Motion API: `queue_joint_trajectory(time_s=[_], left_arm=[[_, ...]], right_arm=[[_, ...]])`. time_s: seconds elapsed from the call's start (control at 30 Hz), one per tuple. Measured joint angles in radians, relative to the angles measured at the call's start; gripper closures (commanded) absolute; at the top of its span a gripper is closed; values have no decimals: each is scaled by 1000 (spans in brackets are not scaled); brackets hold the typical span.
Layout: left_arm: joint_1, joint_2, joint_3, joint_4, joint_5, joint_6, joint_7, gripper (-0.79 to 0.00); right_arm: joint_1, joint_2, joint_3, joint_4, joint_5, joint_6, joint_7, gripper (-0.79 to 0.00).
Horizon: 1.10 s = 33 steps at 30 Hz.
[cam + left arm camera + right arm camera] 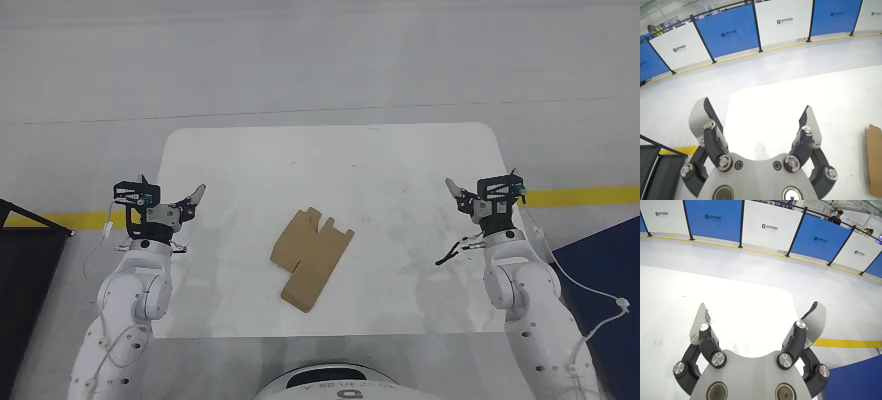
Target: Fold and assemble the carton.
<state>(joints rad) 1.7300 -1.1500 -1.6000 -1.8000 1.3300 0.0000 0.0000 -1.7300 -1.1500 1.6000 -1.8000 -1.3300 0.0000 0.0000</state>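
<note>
The left gripper (756, 106) is held over the left edge of the table (300, 165), about halfway along that edge. Its fingers (697, 118) are spread wide and nothing is held between them; bare white surface is seen in the gap. The right gripper (759, 306) is held in the same way at the right edge, again about halfway along. Its fingers (816, 321) are likewise parted widely and nothing is gripped.

The carton (312, 258) is laid flat on the surface, near the middle and a little closer to the near edge than to the far one. It is made of plain brown cardboard and is set askew to the table's edges, with its notched flap end turned toward the far right corner. It is kept well apart from both grippers and is touched by neither. One end of it is caught in the left wrist view, off to the side of the open fingers.

A yellow line (590, 195) is painted on the grey floor (320, 60) past both side edges of the table. Farther out, the space is closed off by blue and white panels (730, 39).
</note>
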Motion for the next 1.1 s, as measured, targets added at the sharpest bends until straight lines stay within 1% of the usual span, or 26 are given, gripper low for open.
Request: queue_joint_trajectory(time_s=[0.17,0.27,0.33,0.37,0.47,0.5,0.6,0.63,0.67,0.7,1.0,1.07,1.1], left_arm=[[0,0,1,0,1,-1,0,-785],[6,5,-4,-7,50,-57,16,-785],[22,13,-5,-16,132,-133,62,-785],[33,17,-9,-20,167,-171,93,-785],[78,32,-30,-36,296,-297,237,-785],[97,38,-36,-41,340,-358,301,-785],[133,54,-61,-49,422,-500,457,-785],[138,56,-70,-44,428,-521,493,-785],[140,57,-75,-40,416,-530,517,-785],[140,57,-76,-39,407,-530,520,-785],[139,56,-74,-41,403,-526,512,-785],[140,61,-73,-58,432,-516,516,-785],[147,67,-73,-68,487,-516,548,-785]], right_arm=[[0,0,0,0,0,0,0,-785],[0,0,0,0,0,0,0,-785],[0,0,0,0,0,0,0,-785],[0,0,0,0,0,0,0,-785],[0,0,0,0,0,0,0,-785],[0,0,0,0,0,0,0,-785],[0,0,0,0,0,0,0,-785],[0,0,0,0,0,0,0,-785],[0,0,0,0,0,0,0,-785],[0,0,0,0,0,0,0,-785],[0,0,0,0,0,0,0,-785],[0,0,0,0,0,0,0,-785],[0,0,0,0,0,0,0,-785]])
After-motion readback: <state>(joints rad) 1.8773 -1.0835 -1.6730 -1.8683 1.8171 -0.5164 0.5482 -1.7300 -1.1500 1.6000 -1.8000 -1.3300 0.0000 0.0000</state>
